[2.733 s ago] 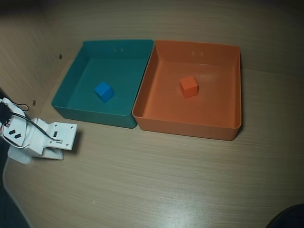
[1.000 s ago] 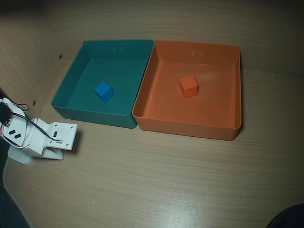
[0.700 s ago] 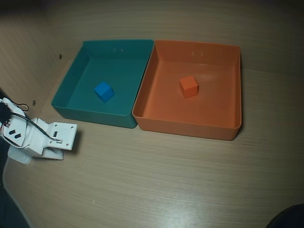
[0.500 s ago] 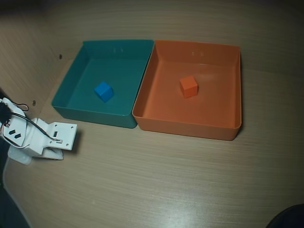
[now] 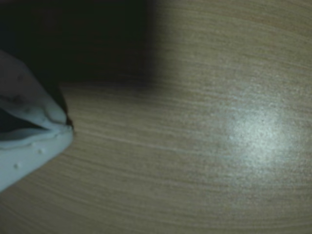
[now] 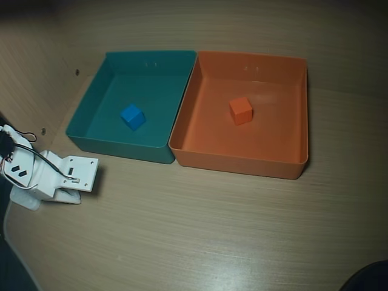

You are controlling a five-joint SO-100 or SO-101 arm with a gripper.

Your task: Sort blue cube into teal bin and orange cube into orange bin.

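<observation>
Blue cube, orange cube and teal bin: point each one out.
blue cube point(image 6: 132, 116), overhead view, on its top face.
orange cube point(image 6: 240, 110), overhead view, on its top face.
teal bin point(image 6: 119, 145), overhead view, on its near wall.

Looks like hobby desk/home bench setup: wood-grain laminate table point(image 6: 200, 230), wood-look side panel w/ screw holes point(image 6: 36, 79), dim lighting.

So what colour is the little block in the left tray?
Bright blue cube, inside the teal bin; the overhead view shows it best.
</observation>
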